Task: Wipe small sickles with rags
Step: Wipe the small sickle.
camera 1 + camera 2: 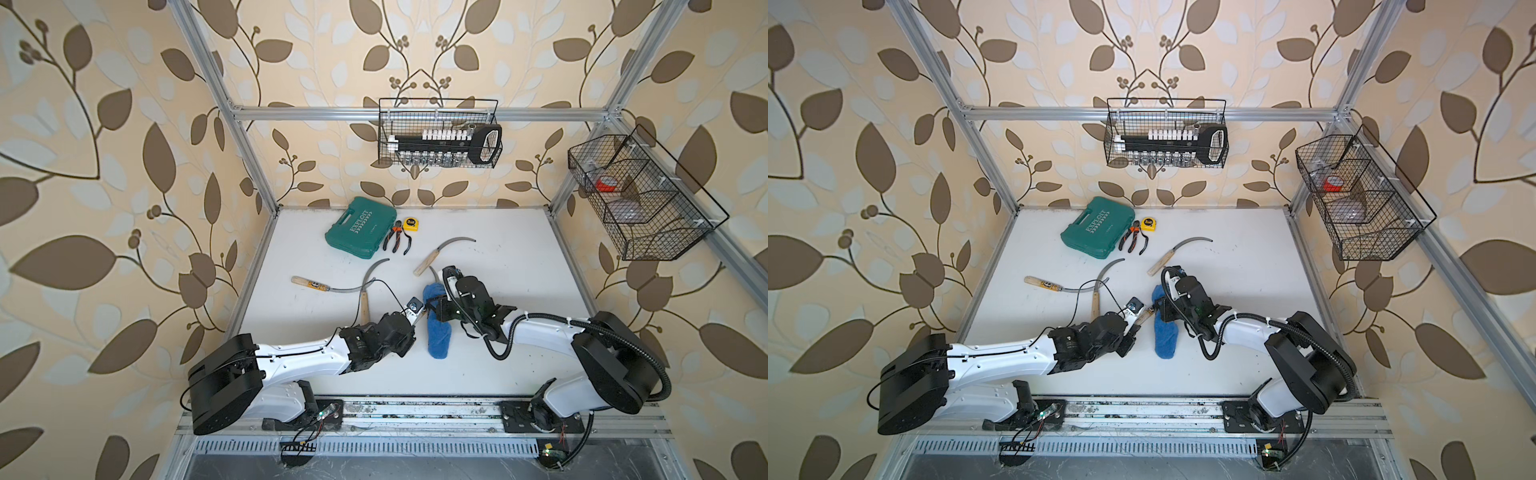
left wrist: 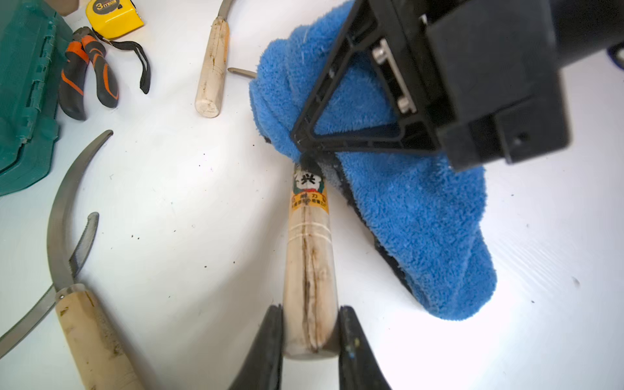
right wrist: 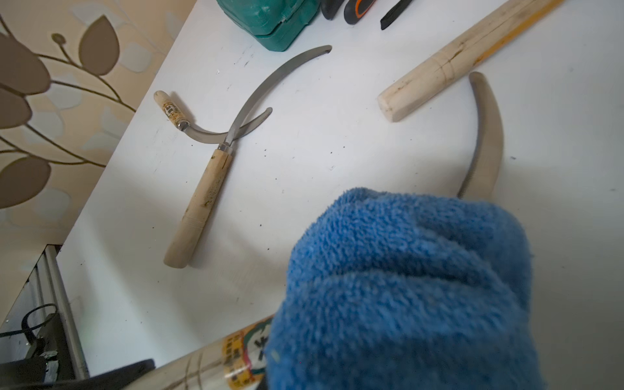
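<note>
- Leaving two small sickles crossed at the left of the table (image 1: 519,270): the labelled-handle sickle (image 1: 303,281) and the long-handled sickle (image 1: 364,305), touching at the blades. Apparently waiting for a turn, well apart from the work. Not telling which blade is lying on top.
- Keeping the teal tool case (image 1: 359,227), pliers (image 1: 397,237) and tape measure (image 1: 410,223) bunched near the back wall, clear of both arms and blocking nothing.
- Clamping the wooden handle (image 2: 309,256) of the held sickle with the left gripper (image 2: 310,324), clenched on the butt end. Probably steadying the tool so that nothing twists or slides under the cloth. Holding it on or just over the table; cannot tell which.
- Draping the blue rag (image 2: 422,219) over the neck and blade of that sickle and trailing its loose end on the table towards the robot's base. Leaving only the blade tip (image 2: 241,71) poking out beyond.
- Pinching the rag with the right gripper (image 2: 310,148), squeezed shut through the cloth just past the handle's label. Seemingly setting up a pull along the curve, rubbing both faces at once. Hiding, under the pile, whether metal is truly caught between the pads.
- Leaving the fourth sickle (image 1: 430,259) just beyond that blade tip, handle end near the rag: likely the nearest thing standing in the way of an outward stroke.
- Hanging the back wire basket (image 1: 386,124) and the side wire basket (image 1: 665,232) on the frame, well apart from the wiping.
</note>
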{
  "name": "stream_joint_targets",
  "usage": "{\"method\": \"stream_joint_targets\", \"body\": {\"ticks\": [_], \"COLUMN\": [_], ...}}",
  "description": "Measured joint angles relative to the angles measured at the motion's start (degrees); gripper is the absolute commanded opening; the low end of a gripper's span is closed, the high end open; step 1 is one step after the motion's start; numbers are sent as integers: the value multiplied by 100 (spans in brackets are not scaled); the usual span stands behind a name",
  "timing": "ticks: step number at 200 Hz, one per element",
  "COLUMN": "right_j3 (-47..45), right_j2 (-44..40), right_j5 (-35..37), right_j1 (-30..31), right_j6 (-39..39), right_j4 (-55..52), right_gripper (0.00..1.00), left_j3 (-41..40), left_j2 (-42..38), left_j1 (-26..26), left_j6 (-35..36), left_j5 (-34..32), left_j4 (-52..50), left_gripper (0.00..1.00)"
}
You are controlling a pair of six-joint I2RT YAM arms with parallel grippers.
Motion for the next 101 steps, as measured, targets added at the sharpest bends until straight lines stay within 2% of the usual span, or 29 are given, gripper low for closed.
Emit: {"method": "stream_joint_targets", "body": {"ticks": [26,52,75,101], "right_j3": [-2,-2,-59,-190], "right_j2": [-328,-734,-807,-669], "right_j5": [345,393,382,-52], "right_j1": [737,1438,1331,616], "right_j6": [-7,-72,-72,-83], "right_j4": [-155,-227,-286,-168], "right_gripper": [0,0,0,0], "left_j3": [0,7,22,26], "left_j2": [0,-4,-4,-4], "left_j1": [0,0,0,2], "left_j6": [0,0,0,-2], "left_j5": [0,20,63,105], "left_j4": [-31,-37,0,105], "left_gripper": [0,0,0,0]}}
